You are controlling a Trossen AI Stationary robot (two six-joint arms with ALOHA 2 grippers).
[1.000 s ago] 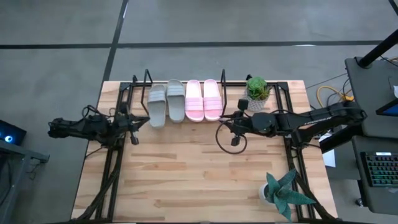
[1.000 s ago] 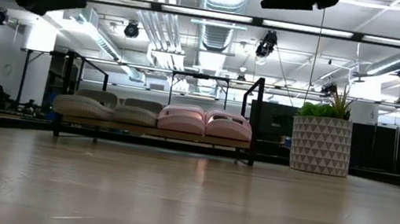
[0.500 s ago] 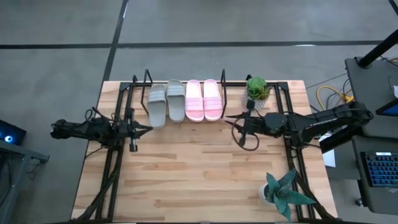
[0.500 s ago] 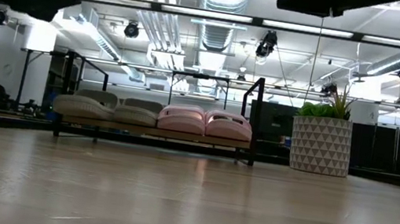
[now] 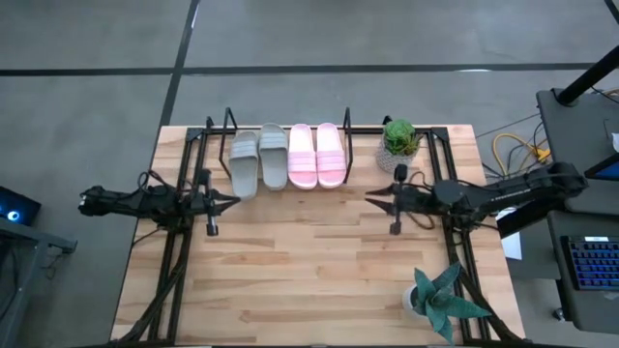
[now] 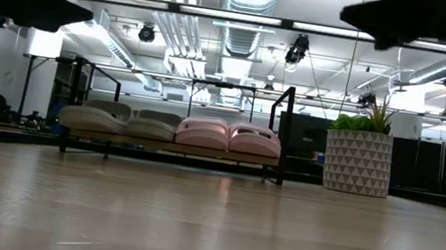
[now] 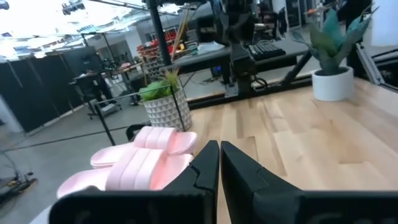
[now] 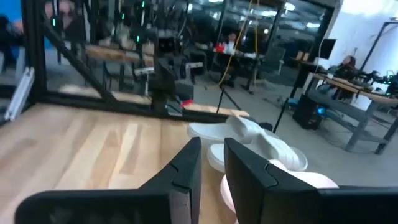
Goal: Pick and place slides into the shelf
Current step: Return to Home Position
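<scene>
the bench (image 5: 309, 280) carries no loose footwear. the shelf (image 6: 168, 146) at its far edge holds all 4 slides in a row, the grey-green toes toward the far side and the pink toes toward the near side: the grey-green pair (image 5: 259, 159) on the left half and the pale pink pair (image 5: 316, 155) on the right half, touching side by side between the black uprights. so the placing looks finished, and the step in hand reads as the retreat to the rest pose. the left arm lies low along the bench's left side with the left tool (image 5: 230, 200) just in front of the grey-green pair. its fingers are pressed together and hold nothing. the right arm stretches in from the right edge with the right tool (image 5: 371, 198) near the front of the potted plant (image 5: 400, 139), well apart from the pink pair. its fingers are drawn nearly together, also with nothing between them. the next move, as i judge it, only calls for both arms to fold back toward their bases, kept high enough to clear the shelf frame and the 2 plants, with no further grasp needed. against the frame 1 second back, the right tool has pulled away from the shelf toward the right edge, the left tool has barely shifted, and the 4 slides sit exactly as they did.
</scene>
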